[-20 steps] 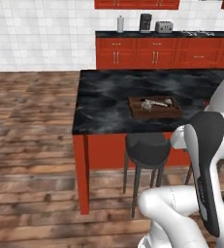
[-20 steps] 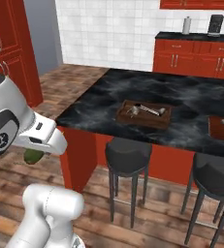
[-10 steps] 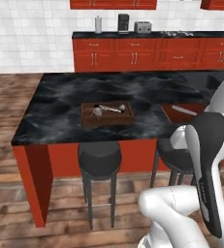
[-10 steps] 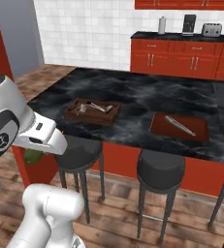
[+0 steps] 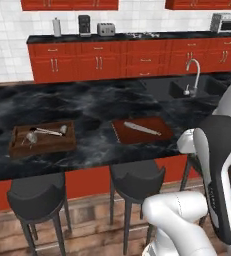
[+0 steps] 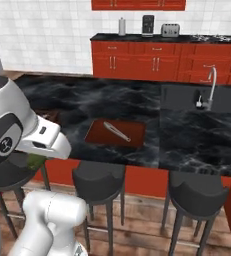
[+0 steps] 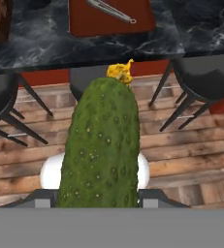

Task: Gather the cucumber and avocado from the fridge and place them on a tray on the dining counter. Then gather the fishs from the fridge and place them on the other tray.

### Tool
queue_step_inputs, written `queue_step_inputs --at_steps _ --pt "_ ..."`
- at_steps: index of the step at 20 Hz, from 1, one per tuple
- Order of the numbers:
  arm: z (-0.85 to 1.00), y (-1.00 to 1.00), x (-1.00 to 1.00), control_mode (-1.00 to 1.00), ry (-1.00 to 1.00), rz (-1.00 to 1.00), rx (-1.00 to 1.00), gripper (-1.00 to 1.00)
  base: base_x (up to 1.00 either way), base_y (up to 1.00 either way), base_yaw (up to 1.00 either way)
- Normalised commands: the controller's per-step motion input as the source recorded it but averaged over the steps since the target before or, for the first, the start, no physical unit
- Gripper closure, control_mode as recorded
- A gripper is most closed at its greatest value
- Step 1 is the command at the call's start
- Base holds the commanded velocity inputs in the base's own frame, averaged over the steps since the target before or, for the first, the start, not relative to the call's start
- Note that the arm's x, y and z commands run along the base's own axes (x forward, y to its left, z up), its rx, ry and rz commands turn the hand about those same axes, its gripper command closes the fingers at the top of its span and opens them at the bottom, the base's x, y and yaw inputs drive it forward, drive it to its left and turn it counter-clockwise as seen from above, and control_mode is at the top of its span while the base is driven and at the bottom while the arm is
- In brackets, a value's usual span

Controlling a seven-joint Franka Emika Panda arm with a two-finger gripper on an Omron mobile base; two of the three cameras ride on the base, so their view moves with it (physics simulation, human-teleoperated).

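My gripper (image 7: 100, 202) is shut on a bumpy green cucumber (image 7: 101, 150), which rises through the middle of the hand view with a yellow flower stub at its tip. A sliver of the cucumber (image 6: 35, 161) shows under my hand at the left of the right base view. On the dark marble dining counter (image 5: 92, 107) lie two trays. One is a flat red-brown tray (image 5: 141, 130) with a grey utensil on it. The other is a brown walled tray (image 5: 42, 137) to its left, holding grey utensils. The avocado, fish and fridge are out of view.
Black stools (image 5: 137, 177) (image 5: 34, 192) stand along the counter's near side, over wooden floor. A sink with a faucet (image 5: 192, 85) is set in the counter's right end. Red cabinets with a toaster (image 5: 105, 29) line the back wall.
The base has driven to the right along the counter, so the whole scene slid left and the flat tray and the sink came into view. The cucumber stays in the gripper.
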Motion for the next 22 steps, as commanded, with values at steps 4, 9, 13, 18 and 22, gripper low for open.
queue_step_inputs --at_steps 4,9,13,18,22 --pt "0.00 0.00 0.00 1.00 0.00 0.00 0.00 1.00 0.63 -0.18 -0.09" --pt "0.00 0.00 0.00 1.00 0.00 0.00 0.00 1.00 0.61 -0.05 0.00" --pt "0.00 0.00 0.00 1.00 0.00 0.00 0.00 1.00 0.64 -0.03 0.00" --pt "0.00 0.00 0.17 -1.00 0.01 0.00 0.00 1.00 0.61 0.00 0.00" --pt "0.00 0.00 1.00 -1.00 0.09 0.00 0.04 1.00 0.00 0.00 0.00"
